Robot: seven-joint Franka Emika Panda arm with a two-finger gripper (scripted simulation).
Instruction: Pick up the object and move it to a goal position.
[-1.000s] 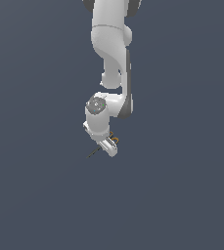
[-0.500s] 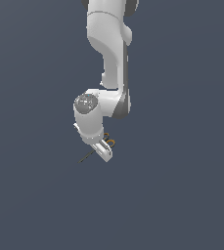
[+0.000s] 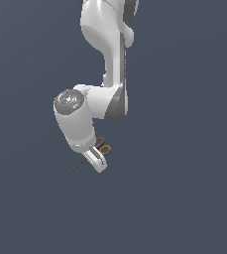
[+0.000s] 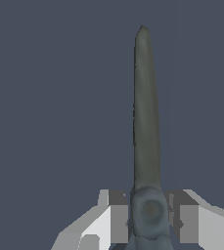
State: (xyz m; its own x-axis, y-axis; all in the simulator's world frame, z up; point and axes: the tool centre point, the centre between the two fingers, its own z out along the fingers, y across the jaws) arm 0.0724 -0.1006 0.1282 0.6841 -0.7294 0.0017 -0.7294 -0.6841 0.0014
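Gripper (image 3: 96,161) is clamped on the scissors (image 3: 103,147). In the wrist view the two fingers (image 4: 114,217) sit tight against either side of the pivot area, and the dark blades (image 4: 146,107) run straight out ahead of the fingertips as one closed, tapered strip ending in a point.

Exterior view: the orange-yellow ring handles show just beside the gripper body on the exterior view's right, touching or nearly touching the finger housing. The thin dark blade tip (image 3: 74,168) pokes out past the gripper on the exterior view's left, slanting downward. So the scissors pass through the gripper, handles on one side, blades on the other, gripped around the middle.

Arm (image 3: 105,59) comes down from the upper edge of the exterior view, elbow bent, wrist housing (image 3: 73,116) tilted with the gripper pointing down and toward the exterior view's right.

Room: uniform dark grey-blue background (image 3: 184,198) on every side of the gripper in both views. No visible surface edge, wall or other item near the scissors. Cannot tell from the renders whether the scissors are touching a floor or held clear of it; no shadow or contact line is visible. Blade tip has open space ahead of it in the wrist view.
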